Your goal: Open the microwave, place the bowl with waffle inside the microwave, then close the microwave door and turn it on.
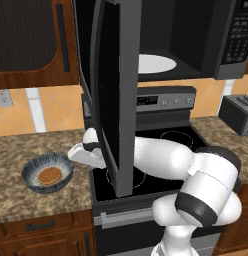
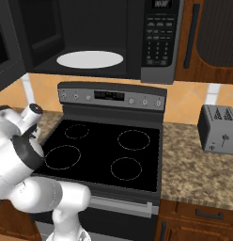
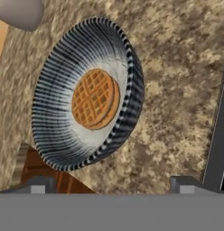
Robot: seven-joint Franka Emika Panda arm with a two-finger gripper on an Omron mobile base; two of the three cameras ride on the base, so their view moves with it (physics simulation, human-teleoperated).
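We are looking at a small round bowl [image 1: 47, 173] with blue-grey and white stripes that run out from its middle like rays. It is sitting on the speckled brown stone counter [image 1: 26, 145], left of the stove [image 2: 104, 153]. Inside the bowl, a little round waffle [image 1: 49, 175] is lying flat in the middle. The waffle is orange-brown and has a grid of small squares on it.

Up above, the microwave [image 2: 97, 35] is standing open. Its white round turntable [image 2: 90, 59] is lying flat inside the dark box, with nothing on it. The microwave door [image 1: 118, 95] is swinging out wide toward us, tall and dark with black glass.

Our gripper [image 3: 111, 184] is hanging over the counter just right of the bowl, not touching it. Its two small dark fingertips [image 3: 38, 184] are standing far apart, as wide as they go, and nothing is between them. In the hand view the bowl is sitting right ahead of them.

The stove top is smooth, shiny and black with four thin ring marks. A boxy grey toaster [image 2: 217, 129] is sitting on the counter at the right. The cabinets [image 1: 36, 42] are brown wood.
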